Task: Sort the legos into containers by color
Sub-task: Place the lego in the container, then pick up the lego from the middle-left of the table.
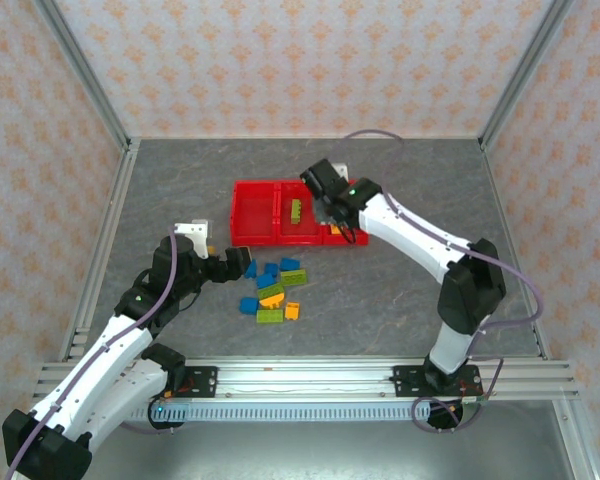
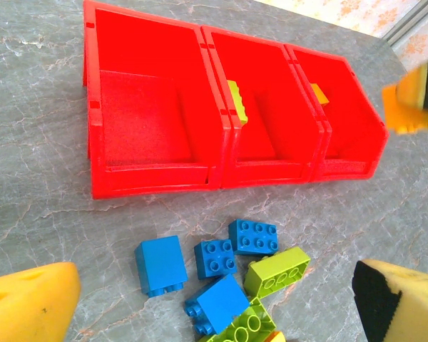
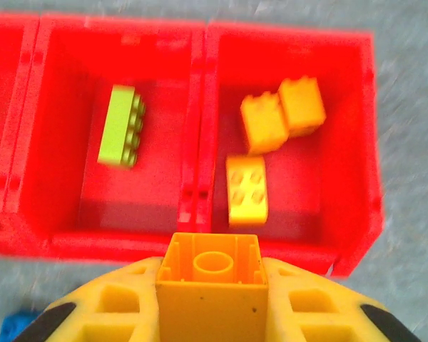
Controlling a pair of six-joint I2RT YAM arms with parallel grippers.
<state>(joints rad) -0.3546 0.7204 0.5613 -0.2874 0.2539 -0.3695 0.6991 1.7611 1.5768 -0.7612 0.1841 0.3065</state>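
Grey marbled tabletop (image 1: 400, 200); peach floral-patterned walls (image 1: 280, 60); aluminium corner posts (image 1: 86, 70); even light.

No text or number is readable on the legos (image 2: 253, 236) or containers (image 2: 157, 178), though blur may hide some.
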